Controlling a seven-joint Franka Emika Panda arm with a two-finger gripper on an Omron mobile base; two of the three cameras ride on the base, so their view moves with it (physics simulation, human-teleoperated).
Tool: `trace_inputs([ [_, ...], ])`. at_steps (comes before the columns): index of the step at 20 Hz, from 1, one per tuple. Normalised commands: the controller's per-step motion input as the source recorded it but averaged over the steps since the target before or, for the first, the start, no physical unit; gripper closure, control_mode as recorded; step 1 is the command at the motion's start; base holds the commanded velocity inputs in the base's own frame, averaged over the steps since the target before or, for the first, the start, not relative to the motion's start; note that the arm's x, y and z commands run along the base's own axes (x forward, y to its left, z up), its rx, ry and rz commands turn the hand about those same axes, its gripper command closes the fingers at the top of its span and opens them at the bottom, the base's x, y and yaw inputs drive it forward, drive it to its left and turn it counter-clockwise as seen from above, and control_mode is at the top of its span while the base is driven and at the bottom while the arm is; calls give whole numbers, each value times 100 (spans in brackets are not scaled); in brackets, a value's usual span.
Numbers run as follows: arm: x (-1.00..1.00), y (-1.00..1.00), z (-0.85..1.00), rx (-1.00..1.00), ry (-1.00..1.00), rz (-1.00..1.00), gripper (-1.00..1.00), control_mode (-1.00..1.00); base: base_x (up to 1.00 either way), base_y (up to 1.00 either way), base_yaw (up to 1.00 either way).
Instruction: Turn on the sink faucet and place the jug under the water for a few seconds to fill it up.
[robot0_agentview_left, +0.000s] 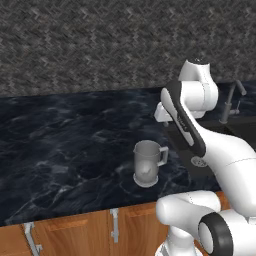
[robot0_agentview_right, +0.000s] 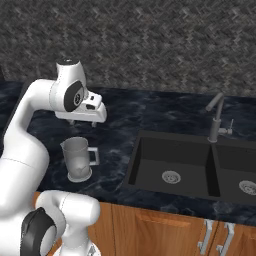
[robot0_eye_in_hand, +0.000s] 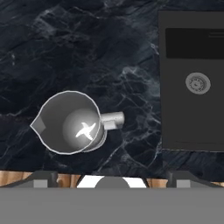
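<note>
A: Our end effector (robot0_agentview_right: 82, 121) hangs above the jug (robot0_agentview_right: 76, 159) on the counter (robot0_agentview_right: 120, 120); it is spread wide open.

B: Descending off-centre, we risk toppling it before reaching the sink faucet (robot0_agentview_right: 216, 120).

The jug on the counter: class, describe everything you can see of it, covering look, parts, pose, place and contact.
The jug is translucent grey and glass-like, a cylinder with a loop handle, a small pouring lip and a wider round base. It stands upright on the dark marbled counter, near the front edge and beside the sink, its handle towards the sink. It looks empty. Nothing grips it; the gripper hangs above it.
</note>
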Motion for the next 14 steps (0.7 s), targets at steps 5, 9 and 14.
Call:
trace_inputs([
  [5,0,0,0,0,0,0,-100,100,-33,0,0],
  [9,0,0,0,0,0,0,-100,100,-32,-24,-1],
  [14,0,0,0,0,0,0,-100,100,-21,-56,-2],
])
